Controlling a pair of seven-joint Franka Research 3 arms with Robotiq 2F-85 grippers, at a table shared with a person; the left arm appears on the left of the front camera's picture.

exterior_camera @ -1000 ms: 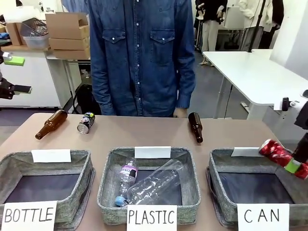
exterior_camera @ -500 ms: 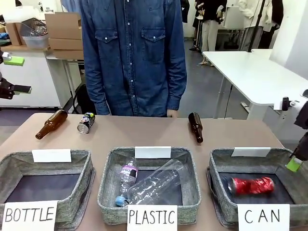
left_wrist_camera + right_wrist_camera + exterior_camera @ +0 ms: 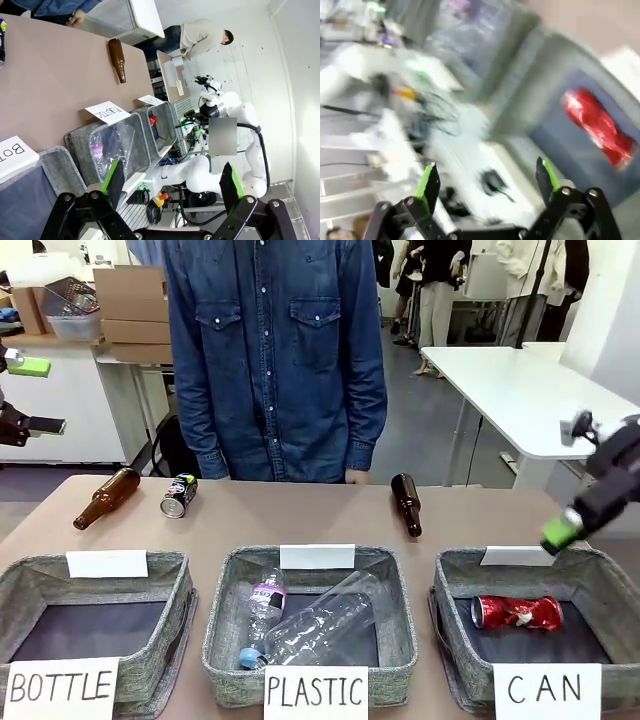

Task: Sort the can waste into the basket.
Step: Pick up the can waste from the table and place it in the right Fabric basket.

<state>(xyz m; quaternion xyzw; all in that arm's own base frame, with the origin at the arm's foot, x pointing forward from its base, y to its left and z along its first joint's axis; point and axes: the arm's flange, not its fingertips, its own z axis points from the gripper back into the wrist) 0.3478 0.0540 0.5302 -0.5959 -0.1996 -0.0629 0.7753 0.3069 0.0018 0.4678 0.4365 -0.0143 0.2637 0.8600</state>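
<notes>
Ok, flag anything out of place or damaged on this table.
The black can lies on the table, far left, outside the CAN basket, which holds the crushed red can. A brown glass bottle beside the black can and another brown glass bottle farther right lie on their sides, outside any bin.

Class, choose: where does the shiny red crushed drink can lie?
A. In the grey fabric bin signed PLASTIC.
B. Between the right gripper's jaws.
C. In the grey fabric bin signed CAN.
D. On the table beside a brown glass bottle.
C: the shiny red crushed drink can lies on the dark bottom of the grey woven-fabric bin signed CAN, while the right gripper has its jaws open and empty.
</notes>
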